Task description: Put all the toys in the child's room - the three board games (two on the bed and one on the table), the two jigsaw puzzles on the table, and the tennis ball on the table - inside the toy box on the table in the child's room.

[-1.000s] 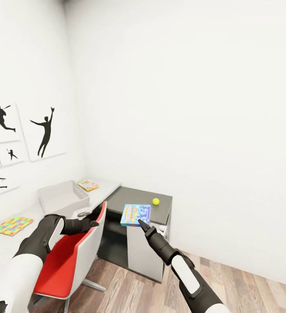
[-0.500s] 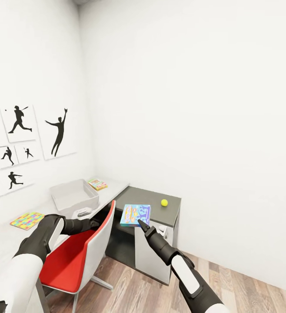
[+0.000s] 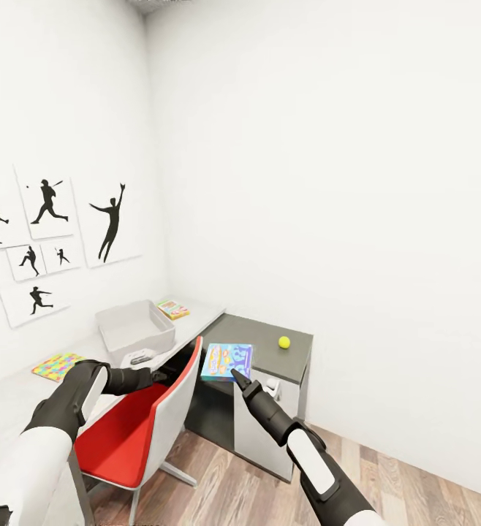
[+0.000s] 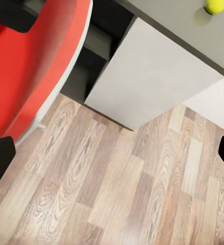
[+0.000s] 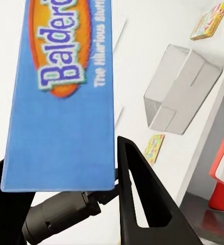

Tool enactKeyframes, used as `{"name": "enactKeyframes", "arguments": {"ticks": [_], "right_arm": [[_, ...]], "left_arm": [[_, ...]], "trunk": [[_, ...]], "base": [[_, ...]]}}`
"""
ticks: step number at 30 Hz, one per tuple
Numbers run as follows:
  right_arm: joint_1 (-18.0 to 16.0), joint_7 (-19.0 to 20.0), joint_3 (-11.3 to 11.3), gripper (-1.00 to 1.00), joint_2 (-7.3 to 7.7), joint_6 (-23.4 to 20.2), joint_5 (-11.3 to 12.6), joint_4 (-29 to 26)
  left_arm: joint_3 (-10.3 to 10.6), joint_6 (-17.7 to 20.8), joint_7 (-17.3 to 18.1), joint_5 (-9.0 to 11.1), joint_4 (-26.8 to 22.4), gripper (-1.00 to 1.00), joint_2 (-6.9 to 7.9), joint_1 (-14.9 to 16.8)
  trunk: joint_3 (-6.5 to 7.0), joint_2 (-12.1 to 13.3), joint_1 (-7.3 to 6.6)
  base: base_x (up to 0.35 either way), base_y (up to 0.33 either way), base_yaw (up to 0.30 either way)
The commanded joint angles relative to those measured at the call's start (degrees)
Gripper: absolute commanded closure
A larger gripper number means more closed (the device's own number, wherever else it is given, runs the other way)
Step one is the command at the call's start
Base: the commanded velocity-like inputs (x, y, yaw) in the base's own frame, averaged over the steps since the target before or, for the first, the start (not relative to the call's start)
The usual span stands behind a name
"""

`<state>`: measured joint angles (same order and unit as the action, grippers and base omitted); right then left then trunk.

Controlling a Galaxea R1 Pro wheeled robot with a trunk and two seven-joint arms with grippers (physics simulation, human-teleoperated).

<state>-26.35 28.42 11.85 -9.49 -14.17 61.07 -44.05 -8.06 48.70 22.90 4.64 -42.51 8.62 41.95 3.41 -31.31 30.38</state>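
Carrying a blue board game [image 3: 227,361] in the right gripper [image 3: 236,375], the robot is facing the corner of a child's room; the box's front reads "Balderdash" in part in the right wrist view [image 5: 66,92], where the fingers are clamped on its lower edge. Judging by what lies about, the task is barely begun: the grey toy box [image 3: 135,330] on the white table [image 3: 197,319] is looking empty as far as its visible inside shows. An orange-green board game [image 3: 173,309] is lying just behind the toy box, a jigsaw puzzle [image 3: 58,365] is lying farther along the tabletop, and the tennis ball [image 3: 283,342] is sitting on the dark grey desk section, well apart from the bin (the other toys cannot be made out). The right arm is reaching forward at mid height, holding the box roughly flat. The left gripper [image 3: 156,375] is hanging above the red chair [image 3: 131,431], fingers spread apart and holding nothing.
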Motion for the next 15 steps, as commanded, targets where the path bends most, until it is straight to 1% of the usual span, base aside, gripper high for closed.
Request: {"name": "enactKeyframes", "arguments": {"ticks": [1, 15], "right_arm": [[0.0, 0.1, 0.0, 1.00, 0.00, -0.4, 0.6, 0.0], [0.0, 0.1, 0.2, 1.00, 0.00, -0.4, 0.6, 0.0]], "left_arm": [[-0.1, 0.4, -0.1, 0.4, 0.0, -1.00, 0.00, 0.0], [-0.1, 0.4, -0.2, 0.4, 0.0, -1.00, 0.00, 0.0]], "trunk": [[0.03, 0.0, 0.02], [0.70, 0.0, 0.02]], "base": [[0.000, 0.000, 0.231], [0.000, 0.000, 0.241]]}}
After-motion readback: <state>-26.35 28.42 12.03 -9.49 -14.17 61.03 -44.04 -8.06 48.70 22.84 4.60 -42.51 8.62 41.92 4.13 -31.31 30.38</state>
